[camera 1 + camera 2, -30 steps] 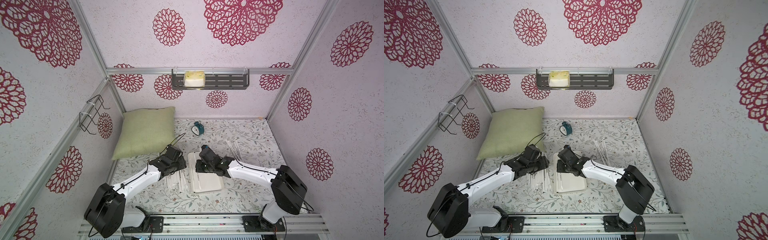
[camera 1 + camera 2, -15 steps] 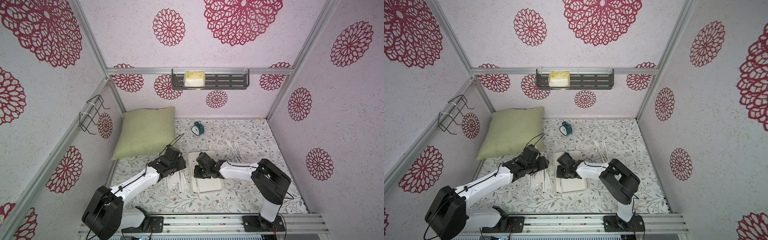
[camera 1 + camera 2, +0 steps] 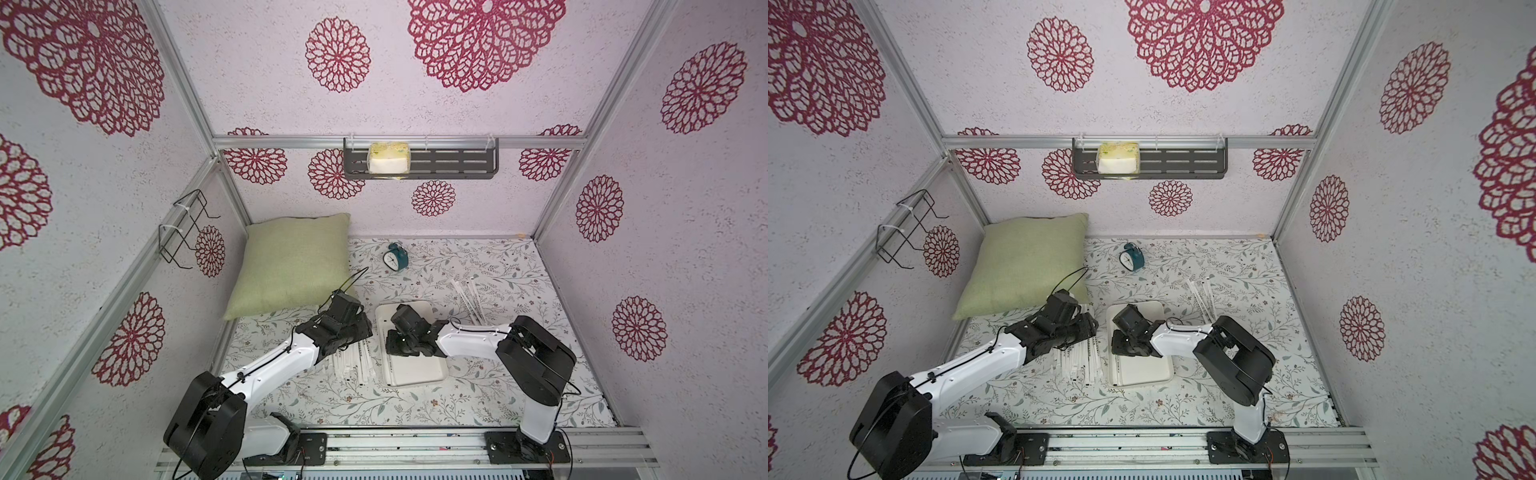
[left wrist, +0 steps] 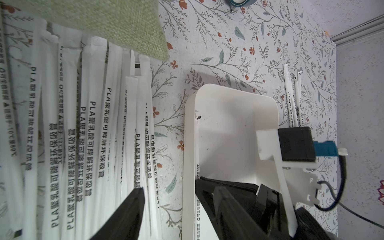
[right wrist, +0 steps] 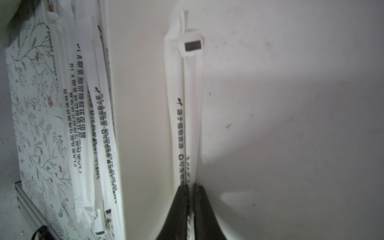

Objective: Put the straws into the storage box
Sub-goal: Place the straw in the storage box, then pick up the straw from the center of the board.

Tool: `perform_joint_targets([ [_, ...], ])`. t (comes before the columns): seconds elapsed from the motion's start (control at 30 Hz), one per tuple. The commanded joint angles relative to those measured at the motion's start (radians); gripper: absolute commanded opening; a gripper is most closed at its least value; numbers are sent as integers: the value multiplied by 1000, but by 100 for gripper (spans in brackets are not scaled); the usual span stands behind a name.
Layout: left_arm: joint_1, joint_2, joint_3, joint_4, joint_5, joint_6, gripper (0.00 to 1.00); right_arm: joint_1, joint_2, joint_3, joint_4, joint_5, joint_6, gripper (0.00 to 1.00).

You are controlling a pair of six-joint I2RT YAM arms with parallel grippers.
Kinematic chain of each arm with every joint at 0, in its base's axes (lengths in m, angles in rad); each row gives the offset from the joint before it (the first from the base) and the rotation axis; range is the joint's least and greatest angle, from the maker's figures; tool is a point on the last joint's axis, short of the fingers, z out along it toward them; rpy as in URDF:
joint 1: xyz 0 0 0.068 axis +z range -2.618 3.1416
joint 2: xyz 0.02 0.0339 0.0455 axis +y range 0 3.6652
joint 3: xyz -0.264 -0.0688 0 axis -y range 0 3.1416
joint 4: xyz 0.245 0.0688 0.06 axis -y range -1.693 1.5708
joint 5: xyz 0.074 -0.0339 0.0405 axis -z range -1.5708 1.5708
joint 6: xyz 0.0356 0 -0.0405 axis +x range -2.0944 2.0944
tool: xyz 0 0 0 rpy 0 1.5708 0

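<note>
Gripper on the right arm point(image 5: 189, 187), lowered into the white tray point(image 5: 270, 104) over the last second, pinches one wrapped straw point(image 5: 179, 124) lying along the tray wall; release looks due. Left gripper point(image 4: 168, 187) hangs spread open above the loose straws point(image 4: 93, 124) beside the tray. Only the right wrist view shows the pinch; a top view shows more straws point(image 3: 468, 299) beyond the tray.

Your left arm point(image 3: 270, 370) and right arm point(image 3: 469, 340): white tubular links between bulky black joint housings, thin black cables looped along them, black tapered fingers point(image 5: 178, 207), a blue plug on the black wrist camera point(image 4: 296, 145).
</note>
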Motion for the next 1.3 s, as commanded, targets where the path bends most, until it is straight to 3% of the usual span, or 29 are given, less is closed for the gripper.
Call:
perform_joint_targets([
  [0.0,-2,-11,5,-2,-15,2,61,-8,5,17,-9,5,15,15],
  [0.4,8,-63,76,-103,-87,60,62,-41,-149,41,-157,25,-46,27],
  [0.5,9,-56,127,-154,-100,92,65,-112,-244,10,-215,36,-111,27],
  [0.63,-59,14,208,-215,-116,122,74,-328,-339,-38,-291,11,-303,28],
  [0.7,-129,75,274,-259,-199,138,78,-430,-314,-3,-374,35,-418,30],
  [0.77,-180,157,361,-321,-248,162,81,-504,-305,15,-402,153,-466,32],
  [0.87,-203,225,407,-301,-201,169,82,-599,-271,6,-358,154,-486,33],
  [1.03,-205,258,403,-218,-86,182,82,-624,-169,15,-304,191,-524,32],
  [1.27,-200,268,376,-173,-44,157,82,-624,-69,59,-277,251,-554,31],
])
